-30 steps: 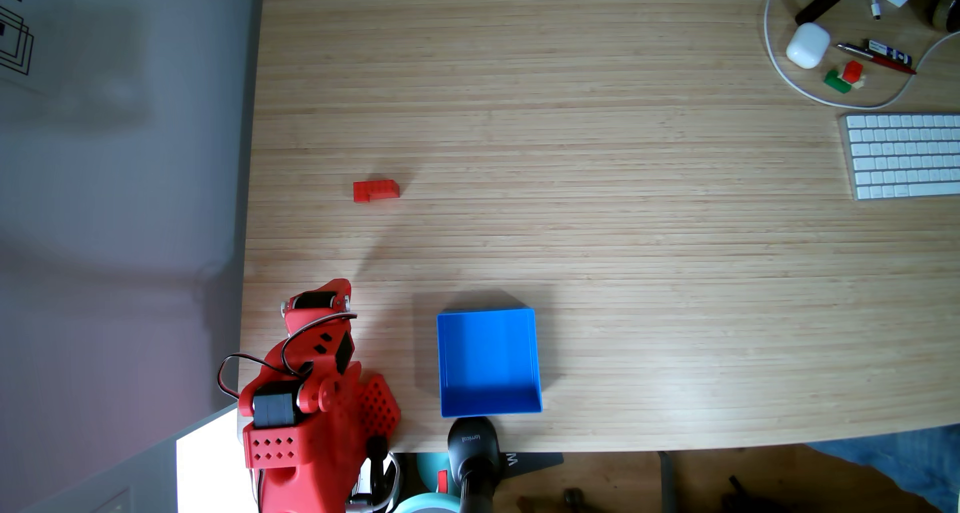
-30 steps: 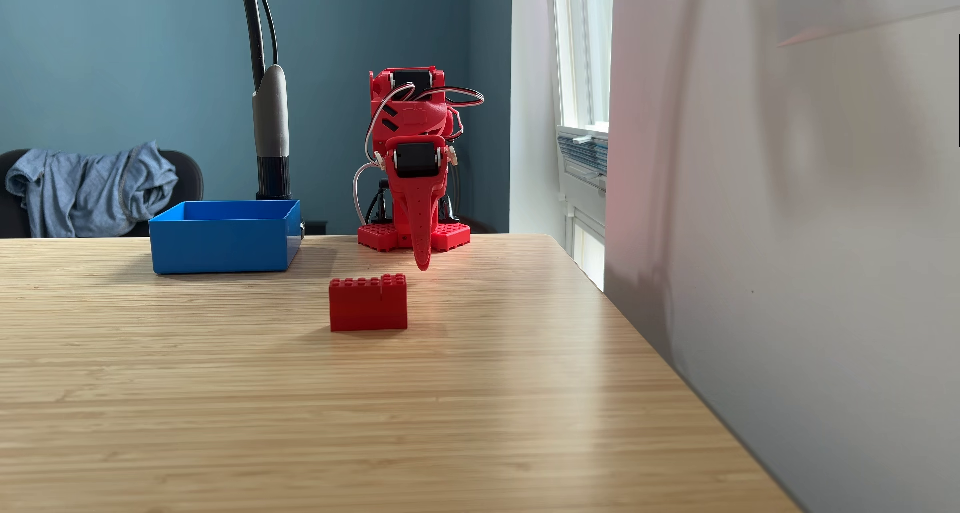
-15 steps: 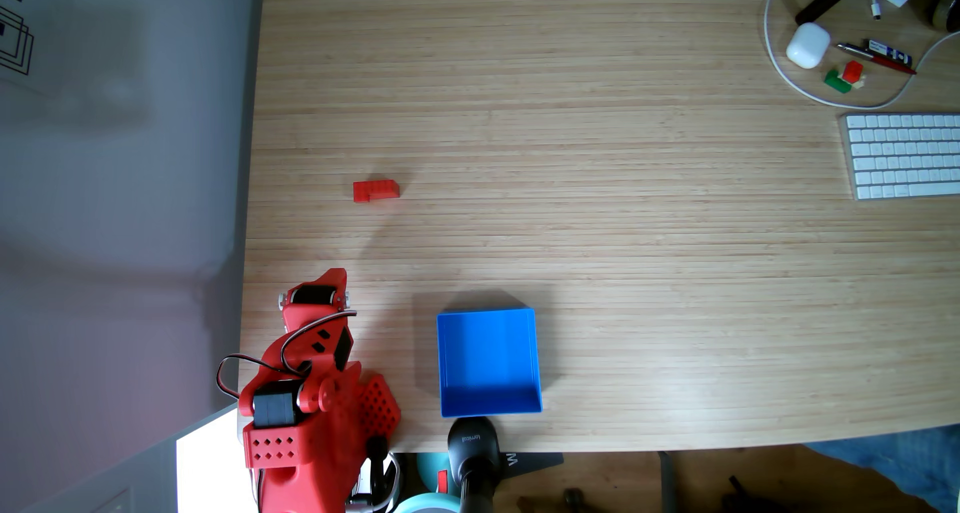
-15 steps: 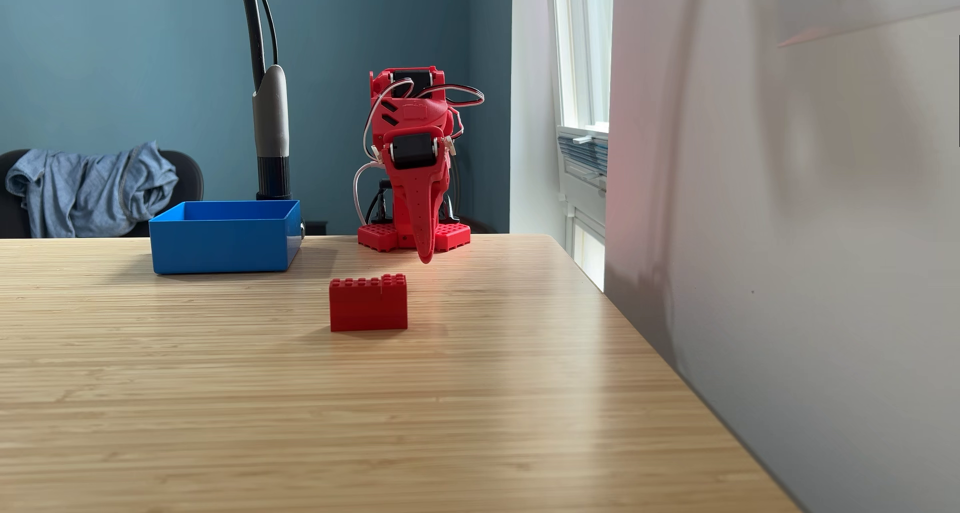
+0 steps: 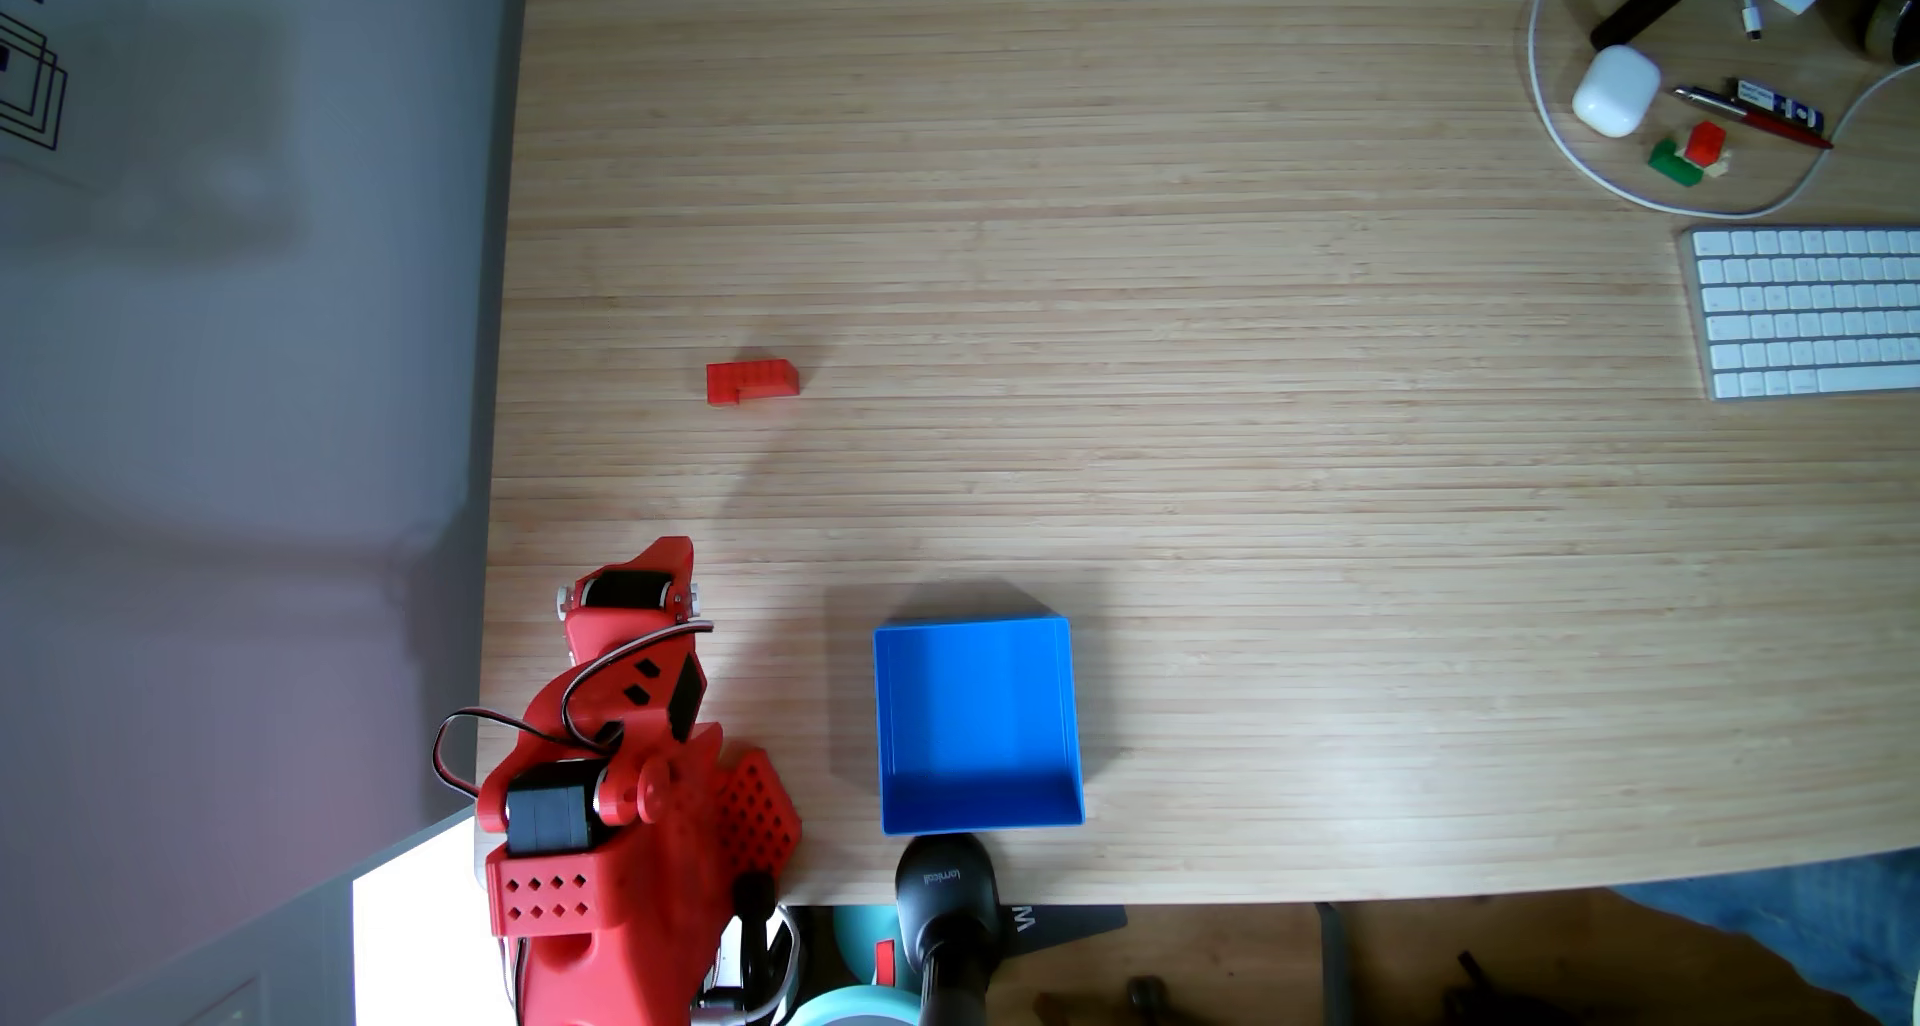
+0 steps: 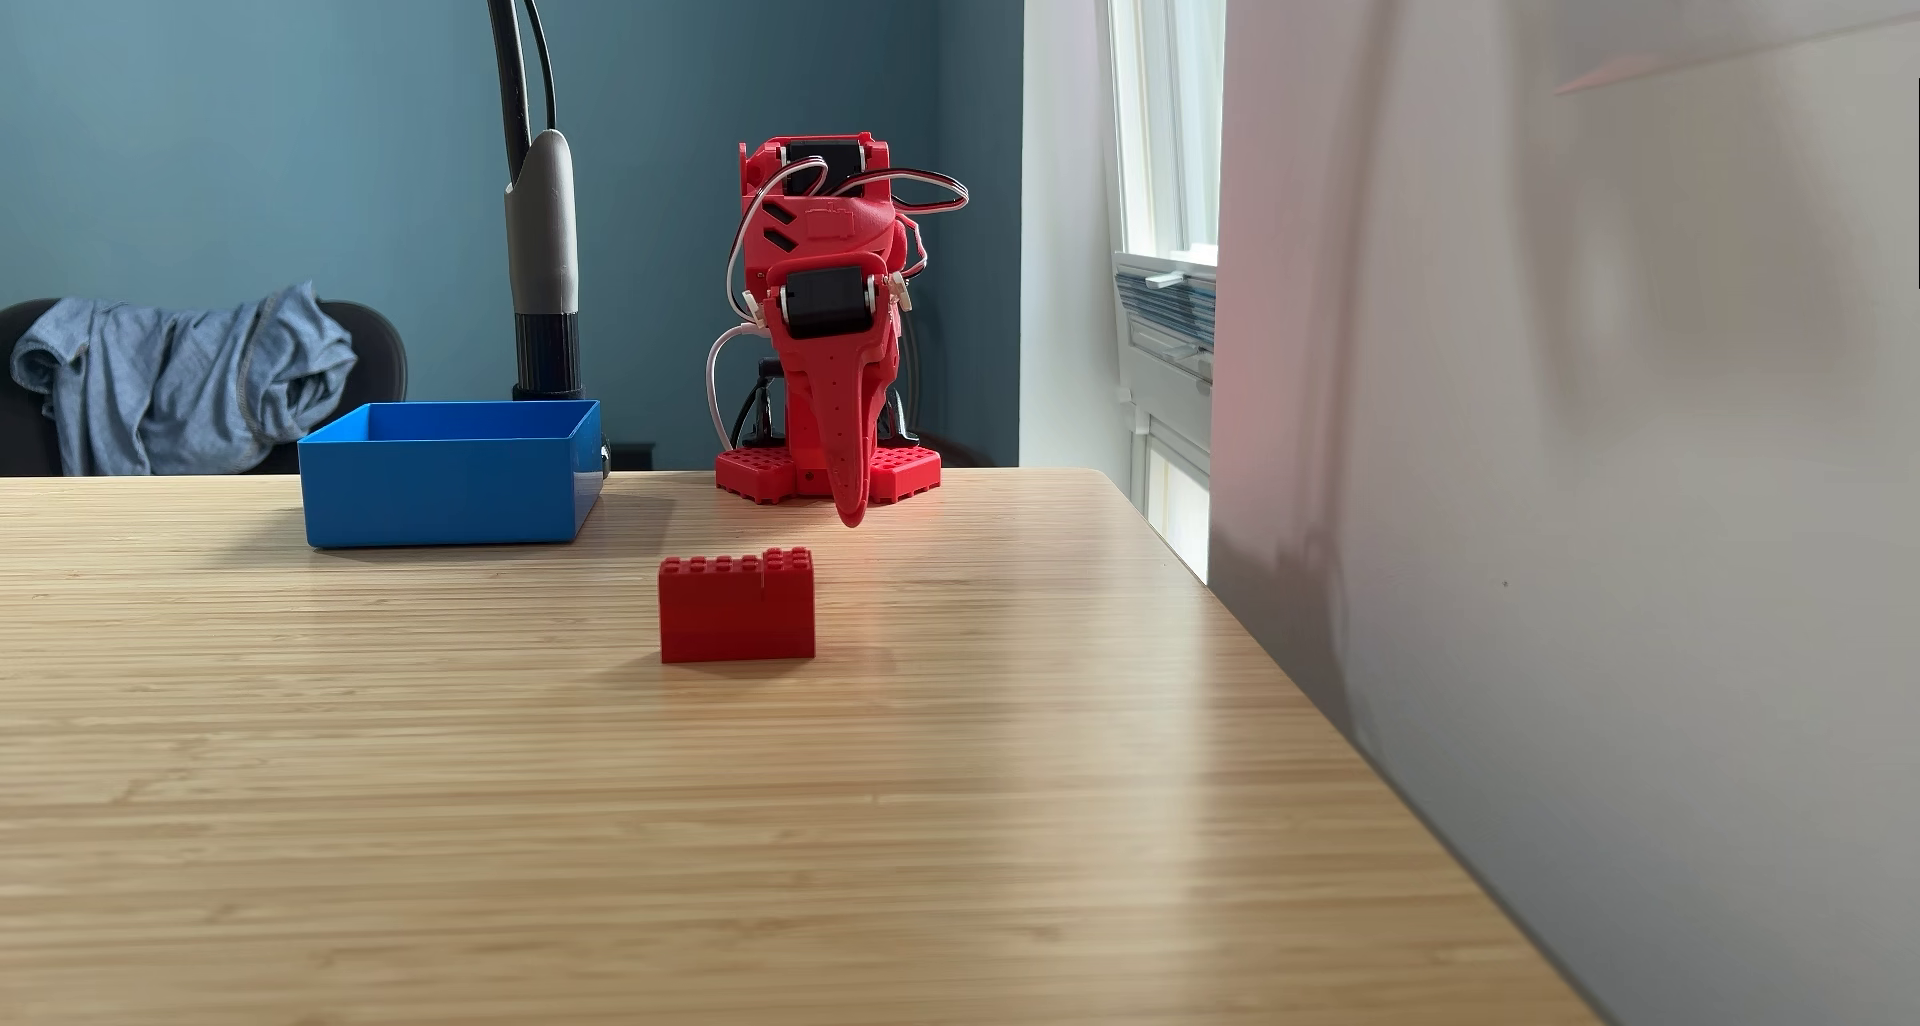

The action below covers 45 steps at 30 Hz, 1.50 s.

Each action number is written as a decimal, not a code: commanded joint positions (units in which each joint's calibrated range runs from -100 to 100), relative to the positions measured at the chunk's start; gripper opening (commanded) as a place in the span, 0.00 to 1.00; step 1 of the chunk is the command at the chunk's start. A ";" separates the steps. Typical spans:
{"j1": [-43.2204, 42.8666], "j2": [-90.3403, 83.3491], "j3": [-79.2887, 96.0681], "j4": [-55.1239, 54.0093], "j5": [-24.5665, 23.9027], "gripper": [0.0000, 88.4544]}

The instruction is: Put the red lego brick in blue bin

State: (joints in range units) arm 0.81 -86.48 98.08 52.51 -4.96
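Note:
The red lego brick (image 5: 752, 380) lies alone on the wooden table, its notched outline plain from above; from the table-level view the red lego brick (image 6: 736, 611) stands studs up. The blue bin (image 5: 977, 725) sits open and empty near the table's lower edge, to the right of the red arm's base; in the table-level view the blue bin (image 6: 447, 491) is at the back left. My gripper (image 5: 677, 548) hangs folded close to the base, well short of the brick. Its fingers point down, pressed together with nothing between them, and the gripper (image 6: 850, 515) tip hovers just above the table.
A grey panel (image 5: 239, 361) borders the table beside the arm. A black camera stand (image 5: 945, 901) is clamped behind the bin. At the far corner lie a white keyboard (image 5: 1808, 309), a white case (image 5: 1616, 89), pens and a small red and green piece (image 5: 1688, 154).
Over the last second the gripper tip rose a little and tilted slightly; in the last half second nothing moved. The brick and the bin stayed put.

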 commanded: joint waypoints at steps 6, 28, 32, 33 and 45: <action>-1.57 -0.10 -0.26 -0.66 0.63 0.00; -1.64 11.91 -33.74 7.70 -0.88 0.09; -0.12 21.85 -38.37 7.46 -0.63 0.10; 0.45 24.34 -39.46 7.22 -0.39 0.11; 6.37 50.27 -54.16 3.89 2.54 0.20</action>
State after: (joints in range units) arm 6.15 -41.29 52.49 57.33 -2.86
